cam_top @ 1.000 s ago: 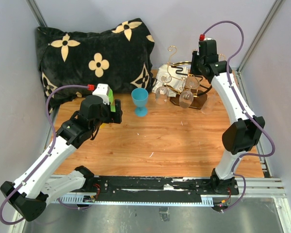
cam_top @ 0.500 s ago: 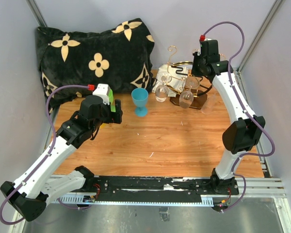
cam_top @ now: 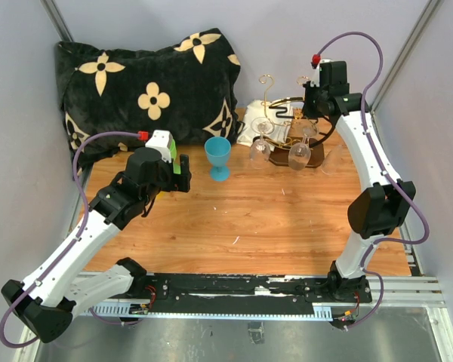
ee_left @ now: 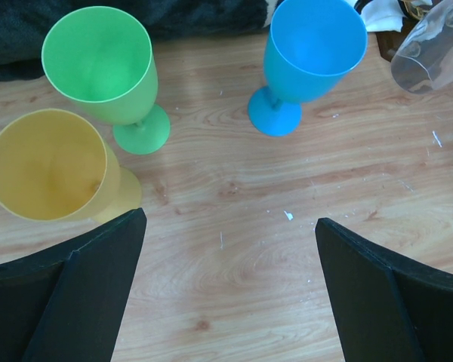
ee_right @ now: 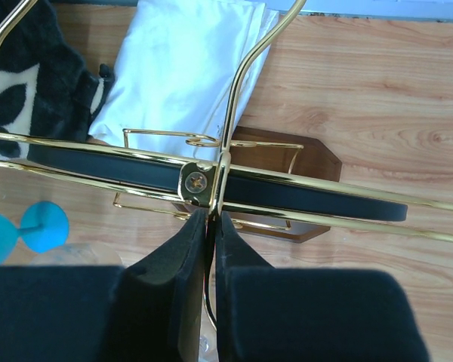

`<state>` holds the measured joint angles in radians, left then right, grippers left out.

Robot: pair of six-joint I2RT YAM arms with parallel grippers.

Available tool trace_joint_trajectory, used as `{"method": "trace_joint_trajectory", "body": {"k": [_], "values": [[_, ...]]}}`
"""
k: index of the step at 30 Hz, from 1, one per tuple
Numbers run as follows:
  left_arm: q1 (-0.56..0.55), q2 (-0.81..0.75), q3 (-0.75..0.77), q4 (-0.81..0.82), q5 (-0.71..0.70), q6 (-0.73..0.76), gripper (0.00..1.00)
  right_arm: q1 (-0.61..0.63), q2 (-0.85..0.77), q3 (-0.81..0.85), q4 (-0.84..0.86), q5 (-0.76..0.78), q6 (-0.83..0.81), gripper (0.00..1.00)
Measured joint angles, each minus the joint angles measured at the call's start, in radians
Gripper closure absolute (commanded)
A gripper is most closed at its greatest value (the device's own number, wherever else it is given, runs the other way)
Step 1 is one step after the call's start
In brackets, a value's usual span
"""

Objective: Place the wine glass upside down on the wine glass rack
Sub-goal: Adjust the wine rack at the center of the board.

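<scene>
Three coloured goblets [ee_left: 315, 45], two, perhaps three, clear glasses [cam_top: 299, 154], one rack [ee_right: 196, 179], one pillow [cam_top: 147, 83], one cloth [ee_right: 185, 68].

The left arm [cam_top: 68, 253] and right arm [cam_top: 359, 143] are both wearing white shells over chunky black joints — purple cables [cam_top: 352, 34] are looping off red-capped wrists, and the fingers [ee_left: 68, 294] are showing matte black.

Left tool [ee_left: 230, 219] spread wide, downward-facing; right tool [ee_right: 211, 217] pinched tight at far forward reach.

No text, label, brand or number is readable anywhere.
</scene>
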<state>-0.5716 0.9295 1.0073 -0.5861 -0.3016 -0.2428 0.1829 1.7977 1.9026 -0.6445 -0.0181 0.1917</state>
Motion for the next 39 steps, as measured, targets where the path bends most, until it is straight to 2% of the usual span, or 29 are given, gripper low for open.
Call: {"method": "trace_joint_trajectory", "body": {"k": [8,25,39], "values": [[0.0,0.01,0.0,0.0,0.0,0.0,0.0,-0.008,-0.008,0.0,-0.02,-0.053,-0.121,1.0],[0.0,0.019,0.0,-0.019,0.008,-0.001,0.0,-0.064,-0.058,0.0,-0.163,-0.226,-0.276,0.99],[0.0,0.018,0.002,-0.049,0.023,-0.011,0.0,-0.064,-0.082,0.002,-0.229,-0.243,-0.329,0.99]]}}
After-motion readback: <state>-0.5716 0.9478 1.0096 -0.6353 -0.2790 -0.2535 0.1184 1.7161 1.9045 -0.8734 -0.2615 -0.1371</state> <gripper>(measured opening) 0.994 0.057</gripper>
